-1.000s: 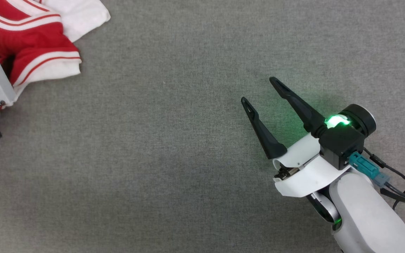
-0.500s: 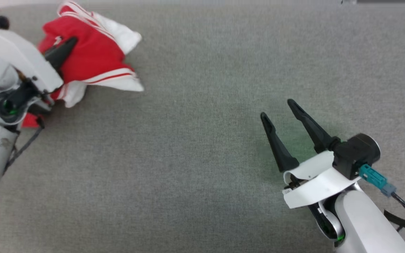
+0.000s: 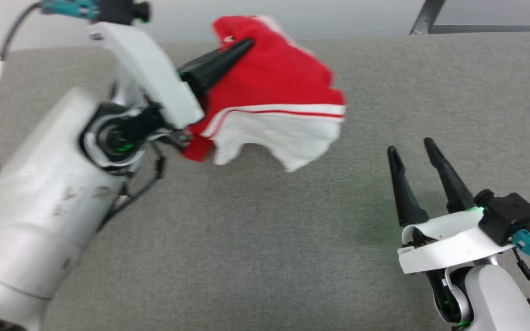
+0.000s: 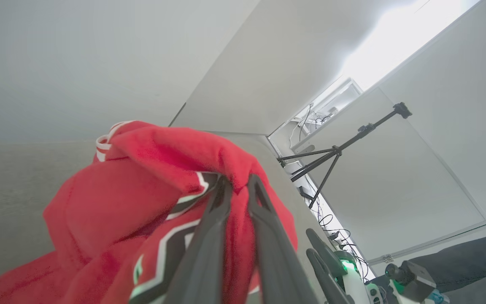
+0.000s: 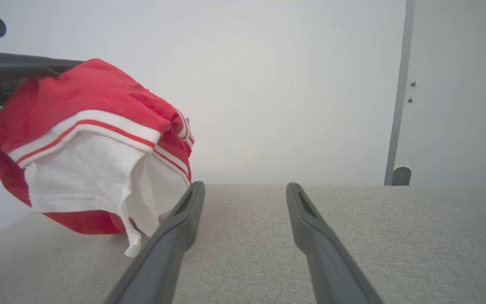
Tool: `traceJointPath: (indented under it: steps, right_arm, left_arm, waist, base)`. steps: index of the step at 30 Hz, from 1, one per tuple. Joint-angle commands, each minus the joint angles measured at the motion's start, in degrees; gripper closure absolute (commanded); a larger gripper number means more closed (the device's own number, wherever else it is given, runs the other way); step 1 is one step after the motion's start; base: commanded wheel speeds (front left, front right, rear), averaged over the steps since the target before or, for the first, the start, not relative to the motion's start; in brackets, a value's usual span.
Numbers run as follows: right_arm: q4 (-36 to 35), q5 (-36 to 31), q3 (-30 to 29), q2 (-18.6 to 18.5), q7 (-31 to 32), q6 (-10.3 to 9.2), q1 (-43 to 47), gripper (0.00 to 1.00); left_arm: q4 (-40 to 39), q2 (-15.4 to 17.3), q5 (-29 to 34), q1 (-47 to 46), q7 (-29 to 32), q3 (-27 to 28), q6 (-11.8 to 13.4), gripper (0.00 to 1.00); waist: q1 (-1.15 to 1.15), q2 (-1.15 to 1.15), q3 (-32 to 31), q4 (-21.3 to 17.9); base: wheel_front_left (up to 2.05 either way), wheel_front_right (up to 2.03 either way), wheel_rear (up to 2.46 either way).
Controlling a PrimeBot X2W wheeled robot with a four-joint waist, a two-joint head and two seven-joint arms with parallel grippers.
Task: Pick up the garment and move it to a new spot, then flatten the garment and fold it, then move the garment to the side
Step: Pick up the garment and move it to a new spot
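The left claw (image 4: 239,182) was clamped on a bunched fold of the jersey (image 3: 274,87), which hung beneath it over the table (image 3: 246,253), apparently for carrying. The right claw (image 3: 410,146) gaped empty nearby.

The bunched jersey (image 3: 269,92) hides most of its lettering (image 4: 171,236) in folds and covers one finger of the left gripper (image 3: 246,45); the left forearm (image 3: 48,197) is blurred.

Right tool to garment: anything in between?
Nothing: the stretch of grey surface between the right tool and the garment is bare, as the head and right wrist views show.
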Motion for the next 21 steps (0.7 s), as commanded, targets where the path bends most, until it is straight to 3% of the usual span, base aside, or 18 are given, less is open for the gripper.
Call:
traceJointPath:
  steps: [1, 7, 11, 15, 21]
  right_arm:
    - [-0.4, 0.6, -0.8, 0.3, -0.3, 0.02, 0.7, 0.0]
    - [-2.2, 0.8, -4.0, 1.5, -0.3, 0.02, 1.5, 0.0]
    - [-2.9, 1.2, -5.3, 1.9, -0.3, 0.02, 1.4, 0.0]
    - [-3.3, 1.4, -5.4, 2.2, -0.3, 0.02, 0.7, 0.0]
    - [-3.5, 1.9, -4.5, 2.5, -0.3, 0.02, -0.3, 0.0]
  left_arm:
    - [-0.1, -1.0, 0.8, -0.8, -0.9, -0.2, -0.2, 1.0]
    - [0.9, -9.9, -1.4, -2.2, -5.3, 1.0, -0.2, 1.0]
    - [2.6, -14.0, -3.4, -1.0, -7.5, 2.1, -0.2, 1.0]
    - [7.4, -15.3, -1.9, 0.2, -8.2, 0.9, -0.2, 1.0]
    - [17.7, -13.5, 1.8, 0.3, -9.7, -1.1, -0.2, 1.0]
  waist:
    - [0.0, 0.0, -0.1, -1.5]
    - [0.0, 0.0, 1.1, -4.5]
    - [0.0, 0.0, 2.3, -6.2]
    - [0.0, 0.0, 3.7, -7.8]
    - [0.0, 0.0, 5.4, -9.5]
  base:
    - [0.0, 0.0, 0.0]
    - [0.0, 0.0, 0.0]
    - [0.0, 0.0, 0.0]
    - [0.0, 0.0, 0.0]
    - [0.0, 0.0, 0.0]
